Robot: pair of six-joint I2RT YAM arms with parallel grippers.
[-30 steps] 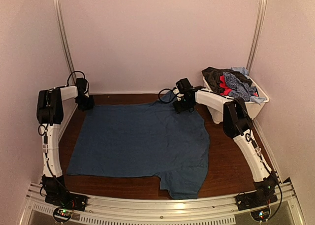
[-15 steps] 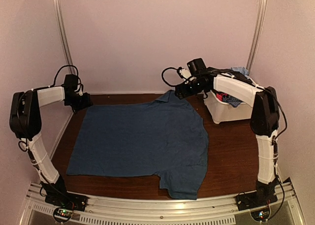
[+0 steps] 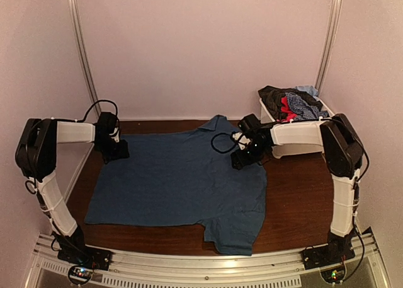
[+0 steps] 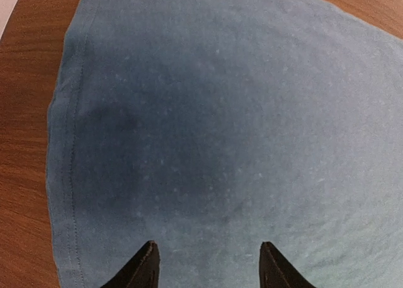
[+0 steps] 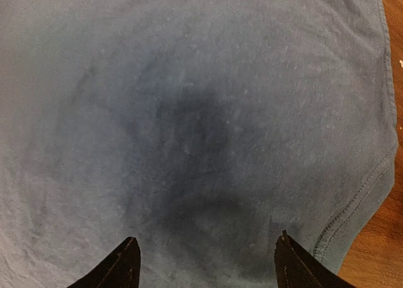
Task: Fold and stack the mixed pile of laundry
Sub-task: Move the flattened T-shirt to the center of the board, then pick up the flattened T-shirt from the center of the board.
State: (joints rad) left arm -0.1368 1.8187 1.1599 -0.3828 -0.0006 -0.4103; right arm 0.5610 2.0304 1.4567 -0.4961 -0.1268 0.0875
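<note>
**Hazards, from the near edge to the far edge**

1. The dark-blue T-shirt lies spread flat on the desk. One sleeve juts past the hem at the near edge. If a fold starts before this sleeve is tucked in, expect a lopsided result.

2. The left tool is over the far left part of the shirt, just inside the stitched edge. Its fingers are apart and hold nothing. The right tool is over the far right part, near a sleeve hem, and is likewise apart and empty. The views do not show whether either tool touches the cloth.

3. The cloth under both tools is flat and offers no raised fold to grip. The fingers may therefore slide off when they close, or catch only the upper layer. If the two grips are uneven, the fold line will skew.

4. The cable loop at the right wrist hangs over the shirt near the far sleeve. It may drag the fabric.

5. The right arm crosses close in front of the white bin, which holds the other garments. A wide swing may knock the bin.
</note>
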